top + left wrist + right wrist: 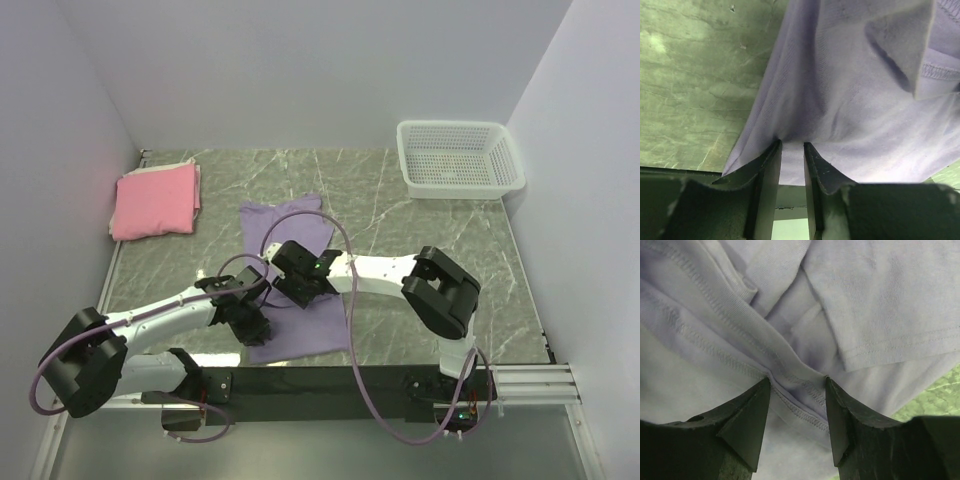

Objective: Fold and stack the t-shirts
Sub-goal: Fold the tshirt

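Shirt: lavender-purple cloth t-shirt (290, 225), centre frame on the marbled green tabletop (400, 220), long axis running top to bottom.
Left fingers (767, 175): I've got them parted over its lower-left part.
Right fingers (747, 425): spread, straddling a hem mid-shirt.

The tabletop (400, 230) is grey-green stone with pale veins. A folded pink tee (154, 200) lies at its far left, close against the wall. A purple tee (285, 225) lies rumpled around the middle, running toward the near edge. A white mesh basket (455, 188) sits at the far right corner.
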### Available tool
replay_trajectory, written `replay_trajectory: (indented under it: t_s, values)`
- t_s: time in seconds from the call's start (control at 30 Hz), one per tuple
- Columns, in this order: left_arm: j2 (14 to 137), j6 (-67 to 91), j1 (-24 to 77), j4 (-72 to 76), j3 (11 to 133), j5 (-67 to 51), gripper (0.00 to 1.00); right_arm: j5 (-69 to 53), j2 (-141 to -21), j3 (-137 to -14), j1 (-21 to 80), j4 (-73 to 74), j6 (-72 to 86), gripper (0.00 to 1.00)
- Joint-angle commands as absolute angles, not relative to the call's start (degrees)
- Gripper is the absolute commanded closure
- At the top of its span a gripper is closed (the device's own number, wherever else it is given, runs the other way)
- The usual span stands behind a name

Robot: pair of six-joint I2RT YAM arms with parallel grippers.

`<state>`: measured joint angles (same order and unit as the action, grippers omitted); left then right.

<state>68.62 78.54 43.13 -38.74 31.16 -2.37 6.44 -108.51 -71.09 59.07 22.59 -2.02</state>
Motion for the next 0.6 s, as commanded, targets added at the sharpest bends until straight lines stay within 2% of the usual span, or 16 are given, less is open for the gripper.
replay_trajectory:
  t_s: [0.0, 0.13, 0.27, 0.57]
  values:
    - [70.9, 78.5, 43.2, -40.1, 29.4, -2.3, 0.69, 10.9, -110.2, -72.8, 57.9, 20.2, -1.9, 0.45]
    - [70.8, 78.2, 43.3, -40.6, 29.4, -2.2, 0.69, 12.5, -111.3, -76.7, 53.3, 21.4, 3.8, 0.46]
    - [70.4, 78.4, 43.3, -40.5, 29.2, -2.1, 0.69, 8.9, -108.6, -78.0, 49.9, 20.8, 8.3, 0.47]
    - [70.3, 78.0, 43.4, -40.7, 29.9, -1.3, 0.69, 2.7, -101.3, -69.3, 55.0, 19.3, 1.1, 0.46]
